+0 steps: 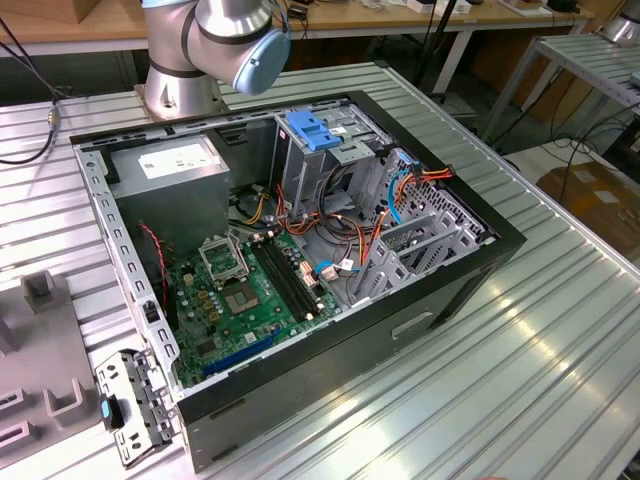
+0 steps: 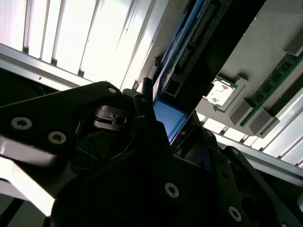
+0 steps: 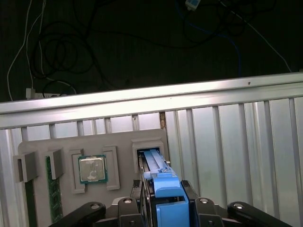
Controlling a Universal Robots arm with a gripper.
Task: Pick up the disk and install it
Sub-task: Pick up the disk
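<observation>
In the first wrist view the disk [image 3: 157, 166] stands on edge, its blue plastic carrier and metal edge facing the camera. Its far end sits in a slot of the grey fixture tray [image 3: 124, 142]. My gripper [image 3: 164, 188] is shut on the disk, with a black finger [image 3: 143, 191] pressed against each side of the blue carrier. The second wrist view shows the blue carrier [image 2: 169, 118] wedged between the dark gripper bodies. The open computer case [image 1: 470, 270] with its drive cage [image 1: 330, 165] lies in the exterior view.
On the tray beside the disk lie a processor [image 3: 92, 169] and a memory stick [image 3: 53, 191]. Ribbed aluminium table [image 3: 236, 156] ends at a rail, with cables on the dark floor beyond. The case holds a motherboard [image 1: 245, 290], a grey power supply box [image 1: 175, 180] and loose cables [image 1: 390, 200].
</observation>
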